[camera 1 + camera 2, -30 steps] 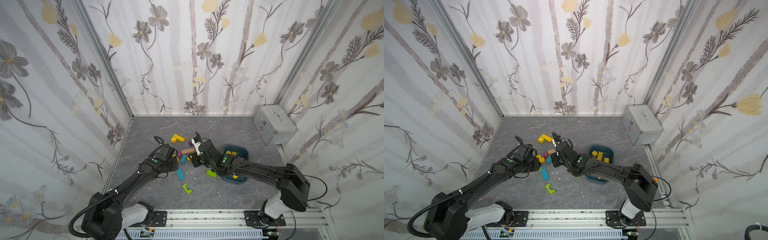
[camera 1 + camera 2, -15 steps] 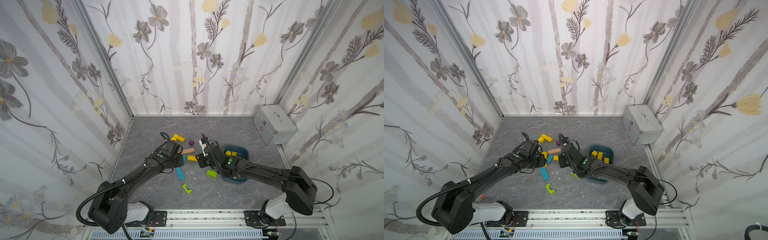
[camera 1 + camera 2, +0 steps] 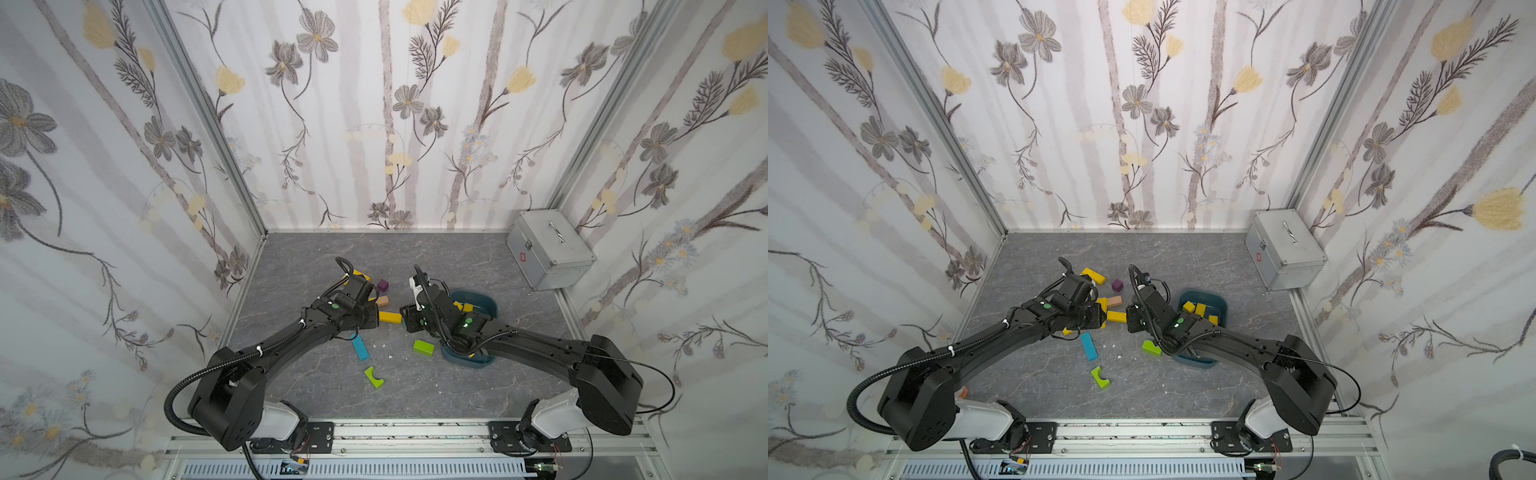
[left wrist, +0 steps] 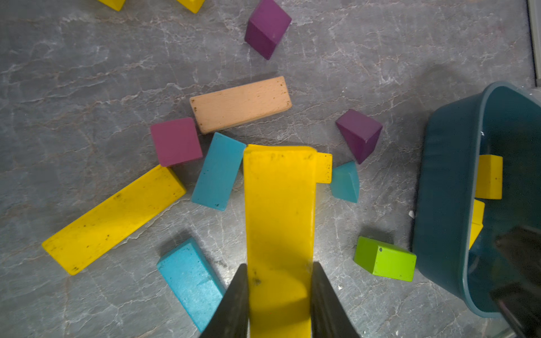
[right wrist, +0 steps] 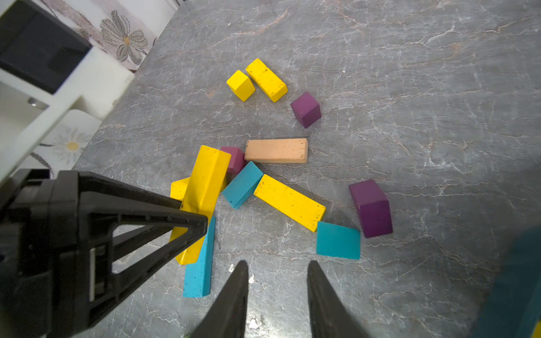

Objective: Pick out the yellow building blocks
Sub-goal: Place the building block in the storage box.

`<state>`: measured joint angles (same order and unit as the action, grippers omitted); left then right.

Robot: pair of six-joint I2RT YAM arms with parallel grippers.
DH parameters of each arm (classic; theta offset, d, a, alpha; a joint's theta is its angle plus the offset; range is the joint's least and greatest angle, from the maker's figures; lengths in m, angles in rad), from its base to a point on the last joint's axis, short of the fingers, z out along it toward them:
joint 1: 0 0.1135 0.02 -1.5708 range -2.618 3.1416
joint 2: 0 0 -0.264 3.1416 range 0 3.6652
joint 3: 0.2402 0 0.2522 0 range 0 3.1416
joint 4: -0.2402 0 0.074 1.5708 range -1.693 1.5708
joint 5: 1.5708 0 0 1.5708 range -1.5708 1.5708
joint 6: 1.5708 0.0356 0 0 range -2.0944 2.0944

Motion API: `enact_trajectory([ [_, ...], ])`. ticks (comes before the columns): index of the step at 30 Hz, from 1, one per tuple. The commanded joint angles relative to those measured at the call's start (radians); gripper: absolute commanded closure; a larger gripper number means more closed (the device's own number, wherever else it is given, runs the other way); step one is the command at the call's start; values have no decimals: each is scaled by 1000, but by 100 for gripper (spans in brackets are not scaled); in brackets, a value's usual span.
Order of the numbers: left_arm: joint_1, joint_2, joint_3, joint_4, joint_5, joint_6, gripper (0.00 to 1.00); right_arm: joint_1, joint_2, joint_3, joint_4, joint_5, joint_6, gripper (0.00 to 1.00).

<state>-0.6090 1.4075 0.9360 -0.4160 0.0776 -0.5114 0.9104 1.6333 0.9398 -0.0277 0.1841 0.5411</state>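
Note:
My left gripper point(image 4: 279, 264) is shut on a long yellow bar point(image 4: 279, 204), held tilted over the block pile. That bar point(image 5: 205, 181) also shows in the right wrist view, and in both top views the gripper hides most of it. Other yellow building blocks lie on the table: a bar point(image 3: 390, 317) point(image 5: 289, 202) between the grippers, a bar point(image 4: 114, 219) beside it, and a cube point(image 5: 240, 85) with a short bar point(image 5: 266, 79) farther back. Several yellow blocks point(image 3: 1200, 309) lie in the blue bin point(image 3: 490, 307). My right gripper point(image 5: 278, 263) is open and empty, beside the bin.
Teal blocks point(image 4: 218, 171), purple blocks point(image 5: 370, 207) and a peach bar point(image 5: 276, 150) are mixed into the pile. Lime blocks point(image 3: 424, 347) point(image 3: 374, 376) and a teal bar point(image 3: 359, 347) lie nearer the front. A metal case point(image 3: 548, 249) stands at the back right.
My left gripper has moved right, towards the bin, still holding the yellow bar. My right gripper has drawn back towards the bin, uncovering the yellow bar on the table.

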Motion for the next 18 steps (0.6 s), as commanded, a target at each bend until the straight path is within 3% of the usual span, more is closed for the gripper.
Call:
enact_trajectory([
  [1, -22, 18, 31, 16, -28, 5, 71, -13, -26, -20, 39, 6, 26, 64],
  [18, -136, 251, 240, 16, 16, 16, 71, -73, -228, -186, 3, 59, 60, 63],
])
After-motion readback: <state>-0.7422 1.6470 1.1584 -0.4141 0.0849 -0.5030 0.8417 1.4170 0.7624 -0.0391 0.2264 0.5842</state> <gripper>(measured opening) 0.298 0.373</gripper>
